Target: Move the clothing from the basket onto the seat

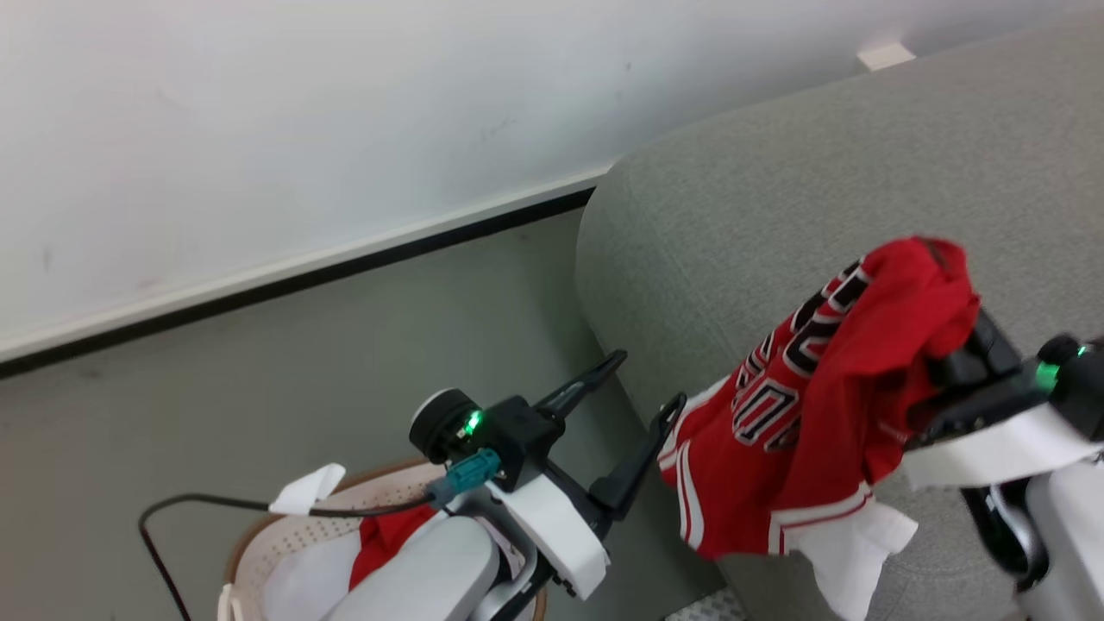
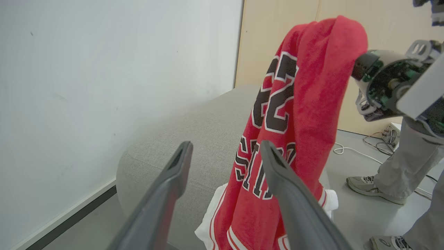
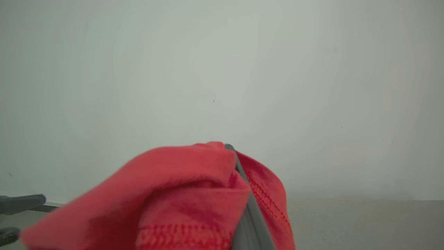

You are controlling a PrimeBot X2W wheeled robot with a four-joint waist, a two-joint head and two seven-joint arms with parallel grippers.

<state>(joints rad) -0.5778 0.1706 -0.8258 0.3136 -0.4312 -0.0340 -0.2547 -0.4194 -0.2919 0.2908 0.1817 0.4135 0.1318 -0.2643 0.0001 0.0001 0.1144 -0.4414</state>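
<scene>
White wall (image 1: 259, 129) and grey-green floor (image 1: 345, 362) lie left of the grey sofa (image 1: 776, 172). Left of the sofa's end, the basket (image 1: 259, 535) holds one red garment (image 1: 384, 530). Nearer that end, the left gripper (image 1: 647, 379) hangs empty, fingers apart. By the sofa's rounded end, the red jersey (image 1: 819, 405) dangles, clamped in the right gripper (image 3: 237, 166); contact with the sofa is unclear

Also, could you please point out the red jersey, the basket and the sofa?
red jersey (image 1: 841, 414), head view, its hanging red front.
basket (image 1: 278, 543), head view, perforated cream wall.
sofa (image 1: 776, 172), head view, bare grey upholstery.
</scene>
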